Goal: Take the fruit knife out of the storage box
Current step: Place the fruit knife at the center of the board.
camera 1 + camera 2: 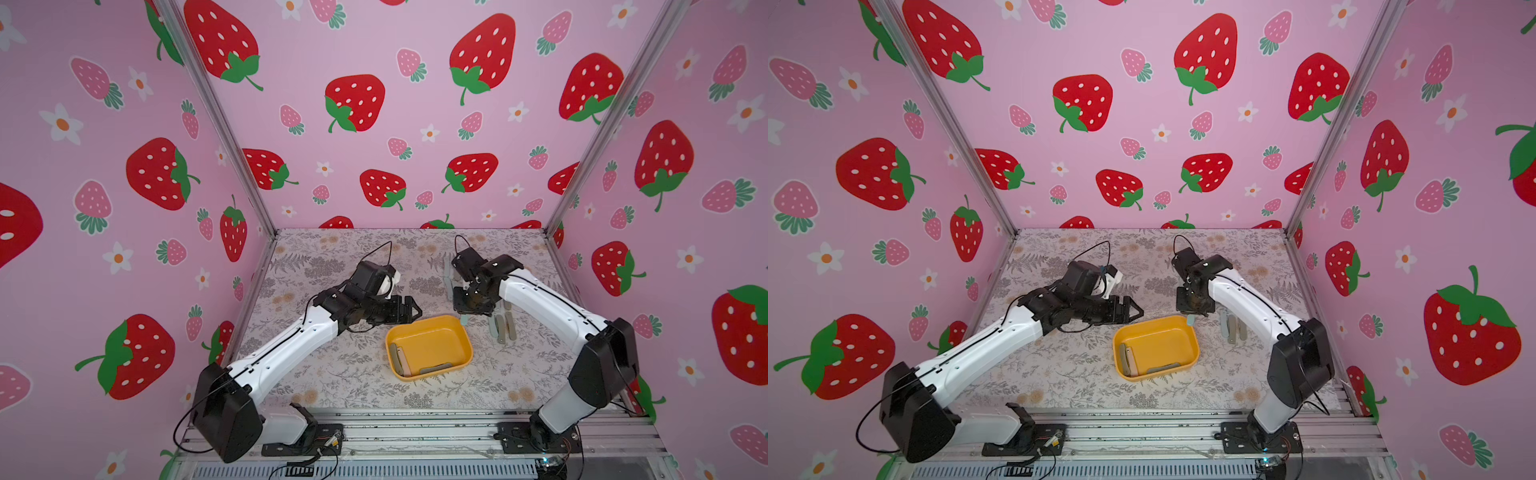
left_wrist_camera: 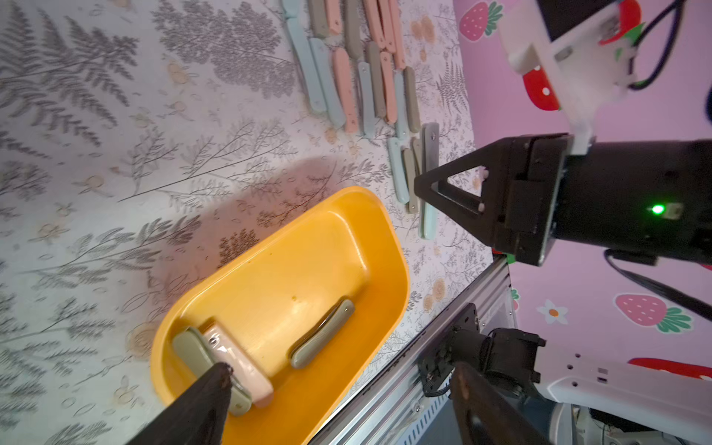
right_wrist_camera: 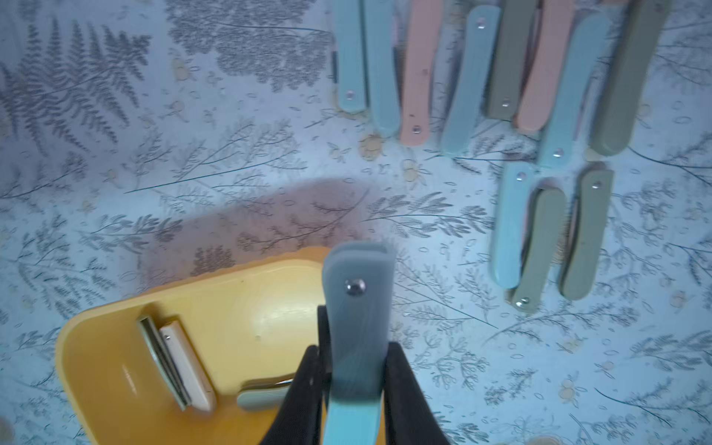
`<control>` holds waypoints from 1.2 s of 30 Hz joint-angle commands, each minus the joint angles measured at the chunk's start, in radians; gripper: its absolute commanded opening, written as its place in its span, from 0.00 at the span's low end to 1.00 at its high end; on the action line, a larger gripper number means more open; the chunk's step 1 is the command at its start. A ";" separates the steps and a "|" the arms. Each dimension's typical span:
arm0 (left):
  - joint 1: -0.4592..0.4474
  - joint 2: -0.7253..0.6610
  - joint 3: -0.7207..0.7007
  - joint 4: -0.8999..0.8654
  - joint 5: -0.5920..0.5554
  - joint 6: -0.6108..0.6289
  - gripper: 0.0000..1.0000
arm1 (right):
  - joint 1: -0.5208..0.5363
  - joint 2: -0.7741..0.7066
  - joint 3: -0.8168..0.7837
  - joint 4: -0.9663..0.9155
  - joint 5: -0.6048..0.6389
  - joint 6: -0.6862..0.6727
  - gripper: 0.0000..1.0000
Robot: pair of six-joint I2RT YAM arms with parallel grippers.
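A pale blue folded fruit knife (image 3: 358,277) is being gripped by the right gripper (image 3: 356,358). The jaws are being pressed onto the handle's two narrow edges, only narrowly apart. The knife's long axis is being carried crosswise to the fingers, with the riveted end pointing to the back of the table. In both top views the knife is hanging at the 1 o'clock corner of the storage box (image 1: 432,340), apparently just outside the rim.

The laid-out knives (image 3: 547,239) are lined up on the table (image 1: 332,374) at about 3 o'clock from the box. Their long axes are running roughly 12 to 6. That row is judged to be the set-down spot, and it lies nearer the right arm, so a short carry toward 3 o'clock is probably being called for.

The left gripper (image 1: 411,309) is being held wide open and empty at the box's 11 o'clock edge. Inside the box, a green-and-pink pair (image 2: 215,358) lies against the 8 o'clock wall. A single green knife (image 2: 321,333) lies along the 6 o'clock wall.
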 commanded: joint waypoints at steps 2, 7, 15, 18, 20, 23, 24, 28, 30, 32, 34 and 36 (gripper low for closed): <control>-0.047 0.105 0.115 0.068 0.055 0.019 0.89 | -0.096 -0.016 -0.099 -0.001 0.000 -0.056 0.22; -0.077 0.218 0.179 0.095 0.088 0.011 0.89 | -0.165 0.044 -0.187 0.071 0.001 -0.083 0.22; -0.090 0.295 0.247 0.068 0.120 0.035 0.89 | -0.192 0.203 -0.156 0.129 0.014 -0.129 0.22; -0.089 0.315 0.268 0.048 0.124 0.050 0.89 | -0.198 0.251 -0.131 0.130 0.031 -0.143 0.22; -0.089 0.325 0.277 0.042 0.127 0.055 0.89 | -0.202 0.276 -0.121 0.129 0.034 -0.152 0.23; -0.088 0.339 0.289 0.034 0.135 0.061 0.89 | -0.202 0.285 -0.112 0.132 0.036 -0.167 0.35; -0.086 0.344 0.292 0.032 0.136 0.061 0.89 | -0.202 0.280 -0.109 0.132 0.039 -0.172 0.44; -0.077 0.352 0.306 0.021 0.140 0.068 0.89 | -0.202 0.242 -0.080 0.103 0.063 -0.179 0.51; -0.068 0.343 0.310 0.015 0.136 0.070 0.89 | -0.202 0.207 -0.055 0.086 0.064 -0.179 0.51; -0.052 0.318 0.300 0.014 0.130 0.072 0.89 | -0.199 0.165 -0.026 0.064 0.045 -0.172 0.51; -0.030 0.287 0.282 0.011 0.124 0.073 0.89 | -0.191 0.135 -0.004 0.047 0.022 -0.159 0.50; -0.009 0.250 0.259 0.003 0.121 0.077 0.89 | -0.180 0.112 0.015 0.031 -0.010 -0.141 0.49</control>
